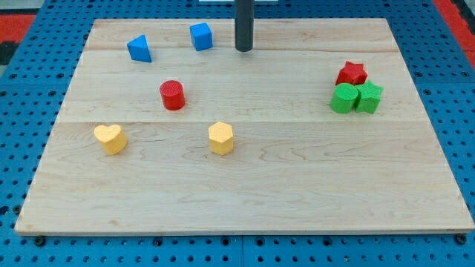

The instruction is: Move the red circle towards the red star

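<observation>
The red circle [172, 95] stands on the wooden board, left of the middle. The red star [352, 73] sits far to the view's right, touching a green circle [344, 99] and a green star [368, 97] just below it. My tip [244, 49] is near the view's top centre, above and to the right of the red circle and well apart from it. It touches no block; the nearest one is the blue cube [201, 36] to its left.
A blue triangle [139, 49] lies at the top left. A yellow heart [110, 138] sits at the lower left and a yellow hexagon [221, 138] below the middle. The board's edge [245, 229] runs along the view's bottom over a blue pegboard.
</observation>
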{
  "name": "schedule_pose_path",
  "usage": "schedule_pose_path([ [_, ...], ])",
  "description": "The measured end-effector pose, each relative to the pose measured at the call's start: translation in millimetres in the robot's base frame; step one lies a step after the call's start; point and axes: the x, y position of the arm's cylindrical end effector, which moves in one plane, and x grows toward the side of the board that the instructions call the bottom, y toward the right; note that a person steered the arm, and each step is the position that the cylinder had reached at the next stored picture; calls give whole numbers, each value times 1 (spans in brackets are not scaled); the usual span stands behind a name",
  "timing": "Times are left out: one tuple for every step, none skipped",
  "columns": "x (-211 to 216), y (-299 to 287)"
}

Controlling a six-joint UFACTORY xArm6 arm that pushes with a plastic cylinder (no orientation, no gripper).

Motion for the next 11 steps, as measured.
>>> schedule_pose_path([
  [23,0],
  [59,-22],
  [106,-50],
  [160,-78],
  [146,-126],
  [116,-127],
  [114,-176],
  [85,-137],
  [75,-21],
  [71,-3],
  [45,-34],
])
